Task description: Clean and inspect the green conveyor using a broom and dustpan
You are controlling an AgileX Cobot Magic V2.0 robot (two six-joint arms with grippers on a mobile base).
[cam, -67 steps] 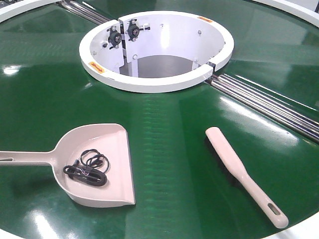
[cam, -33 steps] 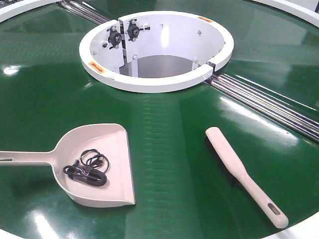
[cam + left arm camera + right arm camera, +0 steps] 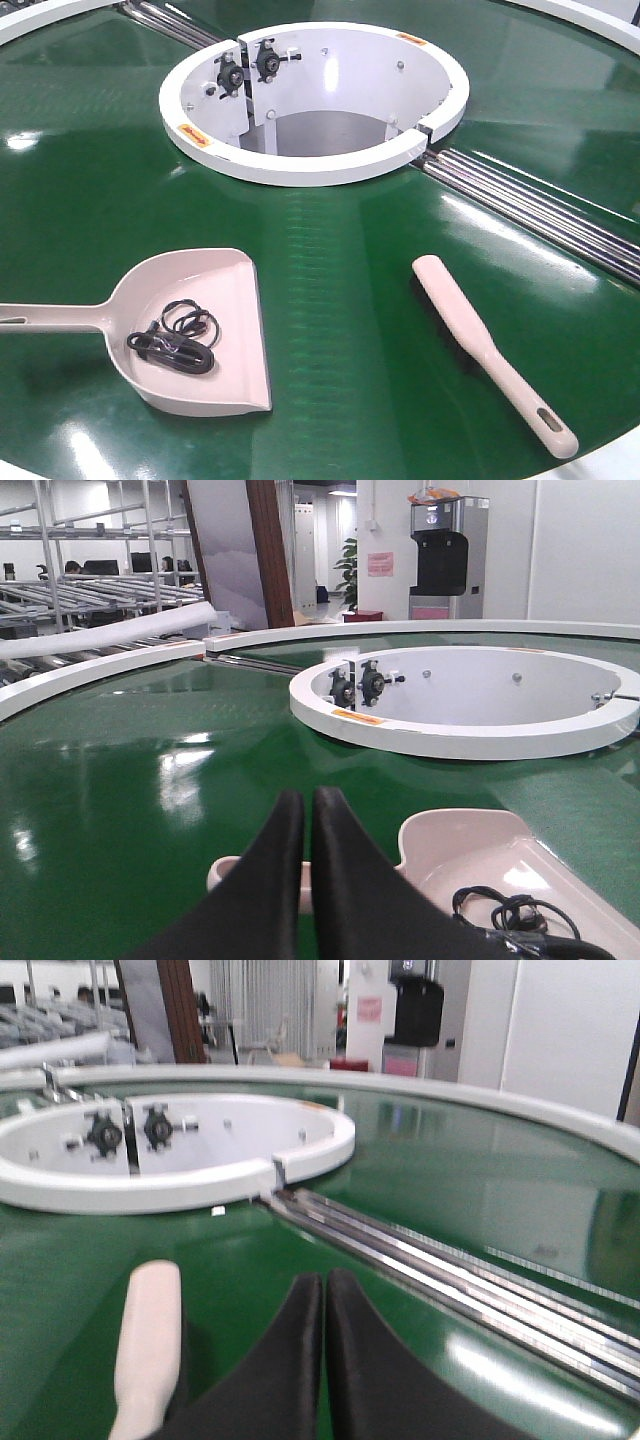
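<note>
The green conveyor (image 3: 330, 270) fills the front view. On it at the left lies the beige-pink dustpan (image 3: 205, 400), with a tangled black cord (image 3: 175, 340) inside. The broom (image 3: 480, 345) lies at the right, its slotted handle toward the near edge. No gripper shows in the front view. In the left wrist view my left gripper (image 3: 307, 805) is shut and empty, raised above the dustpan's handle (image 3: 225, 870), with the scoop (image 3: 470, 845) to its right. In the right wrist view my right gripper (image 3: 325, 1285) is shut and empty, just right of the broom (image 3: 150, 1345).
A white ring hub (image 3: 310, 160) with black fittings stands at the belt's middle. Silver metal rails (image 3: 540, 215) run from it to the right and others to the far left. A white outer rim (image 3: 90, 670) curves round the belt. Beyond are shelves and a dispenser (image 3: 445, 550).
</note>
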